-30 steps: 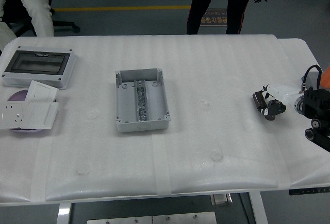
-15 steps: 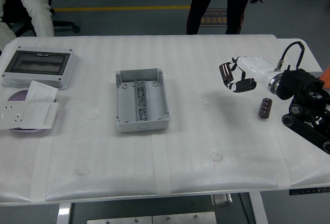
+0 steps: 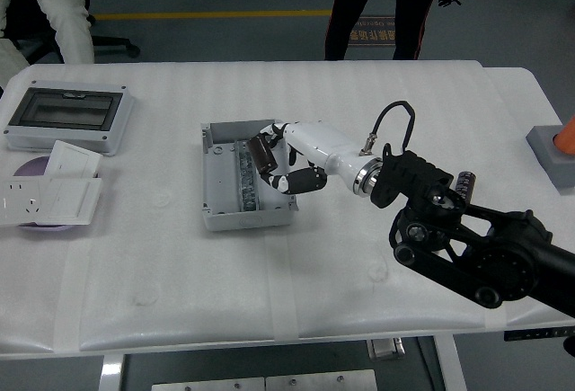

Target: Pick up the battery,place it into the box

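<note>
Right hand (image 3: 280,162) clamped on a battery (image 3: 262,154), fingers wrapped around it, holding it over the right half of the box (image 3: 218,180) on the counter (image 3: 359,94). A second battery (image 3: 465,182) sits behind the hand, partly hidden by the forearm.

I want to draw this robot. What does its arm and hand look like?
The right arm is black and chunky, built from rounded segments with round joints. A shiny silver ring marks the wrist, and a thin black cable loops up above it. The right hand has a smooth white shell with five fingers that have black joints and tips. The left arm is not in view.
</note>
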Tool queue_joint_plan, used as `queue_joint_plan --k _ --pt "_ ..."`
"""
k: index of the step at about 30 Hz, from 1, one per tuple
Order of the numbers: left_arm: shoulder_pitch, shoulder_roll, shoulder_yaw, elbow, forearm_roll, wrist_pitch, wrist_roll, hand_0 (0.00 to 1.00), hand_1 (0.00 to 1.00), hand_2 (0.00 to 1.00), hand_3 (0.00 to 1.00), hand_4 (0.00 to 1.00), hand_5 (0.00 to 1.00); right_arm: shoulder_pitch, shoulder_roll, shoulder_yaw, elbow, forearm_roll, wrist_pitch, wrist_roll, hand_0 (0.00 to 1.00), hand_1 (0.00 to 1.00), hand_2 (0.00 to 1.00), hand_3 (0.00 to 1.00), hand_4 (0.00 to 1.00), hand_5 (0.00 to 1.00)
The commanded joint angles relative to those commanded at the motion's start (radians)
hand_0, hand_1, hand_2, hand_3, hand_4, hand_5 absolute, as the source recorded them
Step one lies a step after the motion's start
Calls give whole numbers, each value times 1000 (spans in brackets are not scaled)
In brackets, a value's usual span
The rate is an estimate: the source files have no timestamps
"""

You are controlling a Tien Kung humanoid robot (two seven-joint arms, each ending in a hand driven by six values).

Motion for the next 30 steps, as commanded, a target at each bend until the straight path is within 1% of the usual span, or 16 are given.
queue_joint_plan --k 2,3,5,8,9,14,15,16,19,20,21,24,26,27,30 --pt "1 0 -1 0 0 -1 1 397 635 606 593 698 176 0 19 -15 -14 -7 -11 0 371 480 713 705 455 347" --pt "1 0 0 0 0 -1 0 394 632 600 589 699 161 0 28 -22 -20 -12 -16 -1 902 803 897 993 678 471" --pt "2 0 0 0 0 -3 0 394 632 600 589 699 161 2 39 -30 -31 -20 -21 -3 902 803 897 993 678 471" --pt "2 0 0 0 -1 -5 1 394 632 600 589 699 161 6 44 -34 -43 -27 -26 -8 902 803 897 993 678 471" --pt "2 0 0 0 0 -6 1 394 630 594 586 699 151 8 44 -35 -46 -29 -27 -9 998 922 968 998 724 468" --pt "1 0 0 0 2 -11 2 394 630 594 586 699 151 12 42 -33 -57 -35 -26 -16 998 922 968 998 724 468" --pt "1 0 1 0 1 -11 2 392 628 590 581 704 124 12 42 -32 -59 -36 -26 -17 998 937 977 998 746 477" --pt "0 0 1 1 2 -12 2 392 628 590 581 704 124 12 40 -30 -60 -37 -26 -19 998 937 977 998 746 477" --pt "-1 0 3 1 0 -12 0 392 628 590 581 704 124 9 26 -12 -65 -39 -26 -21 998 937 977 998 746 477" --pt "-2 0 4 1 -1 -12 0 392 628 590 581 704 124 6 17 -1 -68 -41 -25 -23 998 937 977 998 746 477" --pt "-3 0 5 1 -2 -12 -1 388 627 586 582 704 103 1 -2 19 -74 -43 -23 -28 998 927 970 998 759 481" --pt "-3 1 10 2 -9 -11 -2 388 627 586 582 704 103 -16 -60 77 -98 -52 0 -52 998 927 970 998 759 481" --pt "-3 1 12 2 -12 -11 -1 388 627 586 582 704 103 -30 -104 116 -119 -56 36 -85 998 927 970 998 759 481" --pt "-3 1 12 2 -13 -11 -1 383 624 581 582 703 88 -37 -127 136 -129 -58 57 -105 998 903 955 998 766 489" --pt "-1 2 14 2 -16 -11 0 383 624 581 582 703 88 -61 -198 194 -146 -53 123 -162 998 903 955 998 766 489"
